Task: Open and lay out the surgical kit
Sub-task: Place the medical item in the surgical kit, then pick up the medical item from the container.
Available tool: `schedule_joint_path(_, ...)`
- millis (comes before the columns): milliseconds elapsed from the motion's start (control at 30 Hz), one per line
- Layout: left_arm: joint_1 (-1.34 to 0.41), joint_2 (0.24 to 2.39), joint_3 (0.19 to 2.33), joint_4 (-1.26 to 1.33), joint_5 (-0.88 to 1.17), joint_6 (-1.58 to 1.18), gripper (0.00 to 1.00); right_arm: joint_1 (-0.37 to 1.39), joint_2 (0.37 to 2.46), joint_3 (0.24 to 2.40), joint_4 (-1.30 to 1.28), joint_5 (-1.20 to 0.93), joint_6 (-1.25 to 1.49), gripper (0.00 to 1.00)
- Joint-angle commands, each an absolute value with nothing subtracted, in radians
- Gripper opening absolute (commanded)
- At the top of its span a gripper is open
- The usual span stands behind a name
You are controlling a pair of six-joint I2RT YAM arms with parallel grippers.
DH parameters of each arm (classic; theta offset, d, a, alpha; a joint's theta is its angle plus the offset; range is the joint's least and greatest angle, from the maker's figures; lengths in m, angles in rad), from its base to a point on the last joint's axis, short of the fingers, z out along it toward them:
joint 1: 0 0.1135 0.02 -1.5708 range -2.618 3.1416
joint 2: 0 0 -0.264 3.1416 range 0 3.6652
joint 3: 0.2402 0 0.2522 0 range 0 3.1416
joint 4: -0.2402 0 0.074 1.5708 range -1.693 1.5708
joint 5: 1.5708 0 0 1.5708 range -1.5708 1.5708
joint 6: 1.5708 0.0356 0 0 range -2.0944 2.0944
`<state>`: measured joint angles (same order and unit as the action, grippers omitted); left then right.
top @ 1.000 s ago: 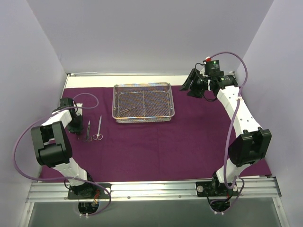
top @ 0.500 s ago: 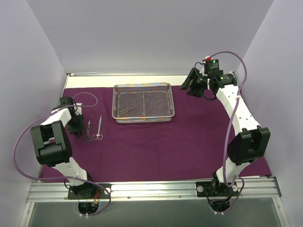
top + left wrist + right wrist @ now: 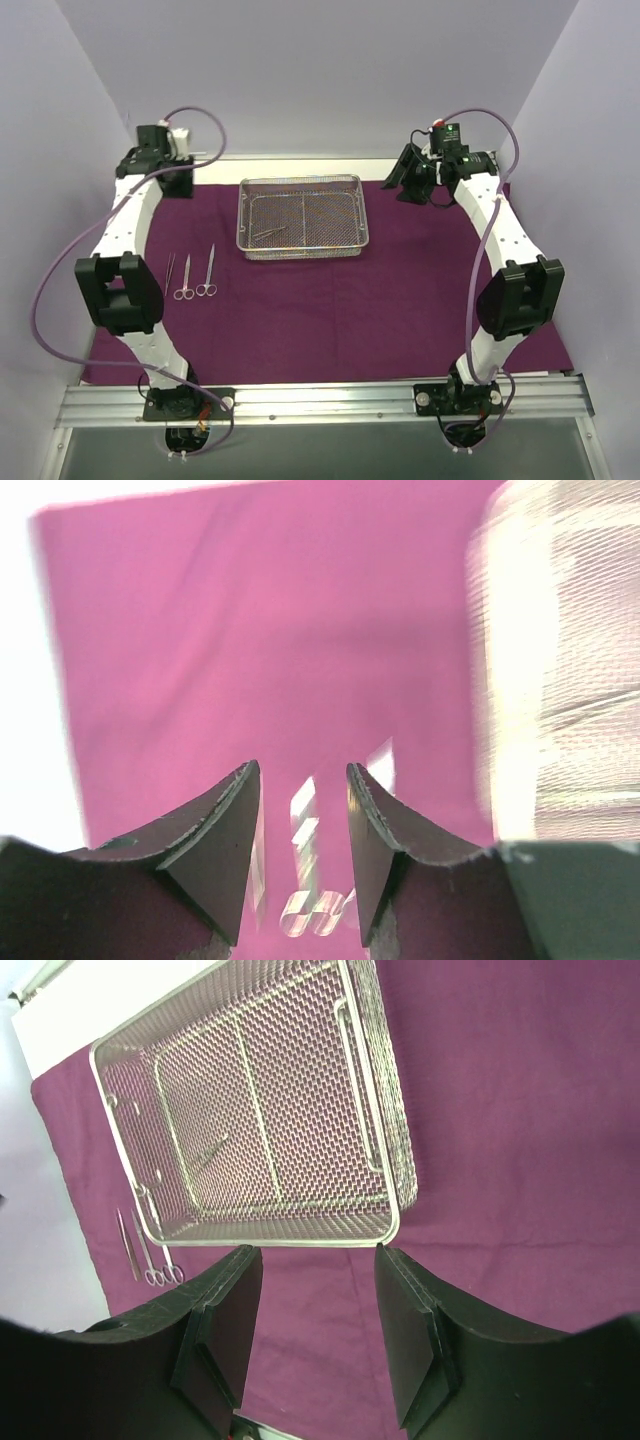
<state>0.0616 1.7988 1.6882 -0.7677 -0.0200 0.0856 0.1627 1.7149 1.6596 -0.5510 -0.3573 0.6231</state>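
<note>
As I scan the top camera first, the purple cloth (image 3: 400, 290) is spread flat over the table (image 3: 300, 158), and the mesh tray (image 3: 300, 254) sits on its far middle part. A lone instrument (image 3: 268, 233) lies inside the tray, in the left half. The three instruments (image 3: 186, 276) lie side by side on the cloth, left of the tray and apart from it; two show ring handles at the near end. My left pincer (image 3: 168, 182) is over the far left corner of the cloth, well apart from them. My right pincer (image 3: 410, 180) hangs by the far right corner, just right of the tray. Left wrist camera, blurry: fingers (image 3: 215, 850) spread, nothing between them, cloth and smeared instruments below in the gap, tray at the right edge. Left is parted and empty. Right wrist camera, sharp: fingers (image 3: 215, 1330) also apart, gripping nothing, the tray's rim just beyond the fingertips. The lone instrument lies on the mesh and the three instruments on the cloth left of the tray.
</note>
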Motion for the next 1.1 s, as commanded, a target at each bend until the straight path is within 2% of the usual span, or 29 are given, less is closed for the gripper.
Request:
schedule_joint_path(0, -0.075, 1.882, 1.842, -0.759, 0.174, 0.179, 0.49, 0.155, 1.75, 1.752, -0.597, -0.341, 0.594, 0.49)
schedule_joint_path(133, -0.153, 1.954, 1.9, -0.72, 0.297, 0.179, 0.5, 0.155, 1.764, 1.786, -0.617, -0.331, 0.583, 0.49)
schedule_joint_path(433, -0.313, 2.124, 1.96, -0.73, 0.293, 0.209, 0.54, 0.153, 1.747, 1.75, -0.626, -0.325, 0.575, 0.49)
schedule_joint_path(767, -0.354, 2.266, 2.005, -0.811, 0.21, 0.258, 0.55, 0.146, 1.704, 1.701, -0.635, -0.319, 0.568, 0.49)
schedule_joint_path(1067, -0.354, 2.289, 1.999, -0.811, 0.16, 0.285, 0.54, 0.141, 1.692, 1.684, -0.632, -0.319, 0.568, 0.49)
